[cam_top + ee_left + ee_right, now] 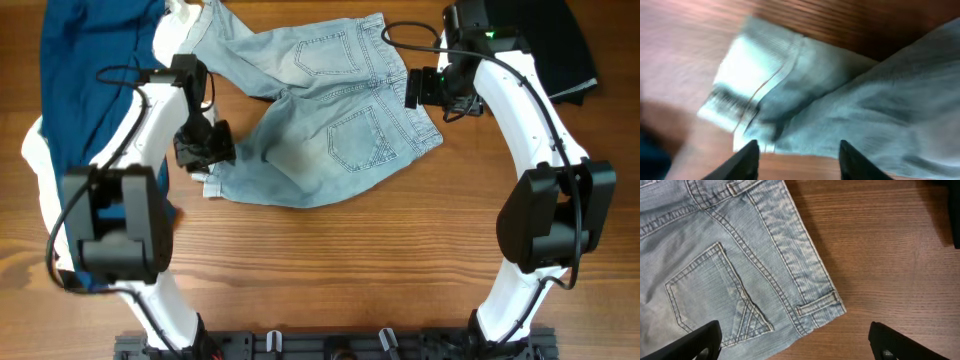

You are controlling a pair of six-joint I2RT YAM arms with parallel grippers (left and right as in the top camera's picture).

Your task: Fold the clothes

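The pale blue denim shorts (320, 115) lie spread on the wooden table, back pockets up, waistband toward the right. My left gripper (205, 150) is open and hovers at the turned-up hem of the left leg (755, 95), holding nothing. My right gripper (425, 90) is open above the waistband corner with its belt loop (817, 305), holding nothing. One back pocket (715, 295) shows in the right wrist view. The left wrist view is blurred by motion.
A navy shirt (85, 60) lies at the far left, partly under the left arm. A black cloth (560, 45) lies at the far right corner. Bare wood (330, 260) shows in front of the shorts.
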